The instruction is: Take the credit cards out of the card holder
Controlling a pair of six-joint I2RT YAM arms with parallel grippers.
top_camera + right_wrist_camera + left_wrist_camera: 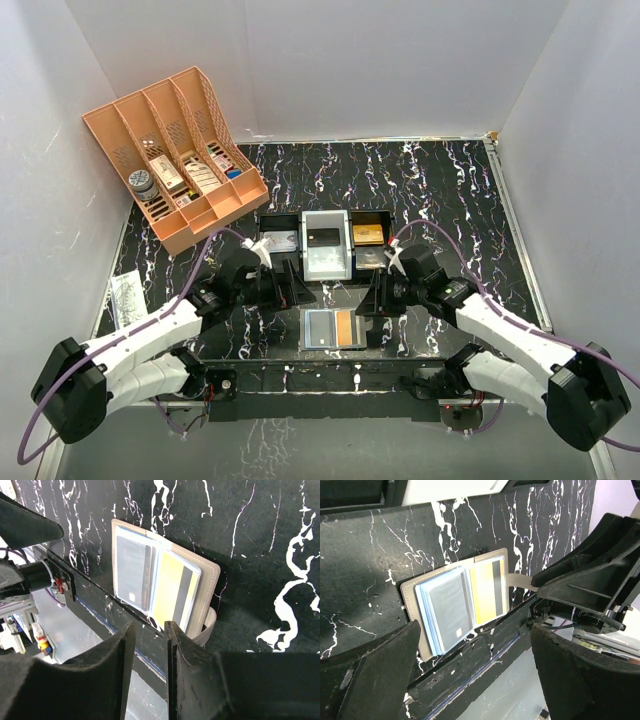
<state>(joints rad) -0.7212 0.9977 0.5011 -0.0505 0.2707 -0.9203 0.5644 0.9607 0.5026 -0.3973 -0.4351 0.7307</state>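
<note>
Card holder [335, 328] lies open on the worktop [450, 190] near its front edge, gold-orange card [172, 592] and grey cards [131, 570] pocketed. My left pincer [476, 630] gapes wide, empty; my right pincer [150, 626], narrowed to a slit, grips nothing.

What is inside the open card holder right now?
A grey card in one sleeve and a gold card with a dark stripe in the other. Further sleeves lie stacked beneath; any cards in them are covered.
</note>
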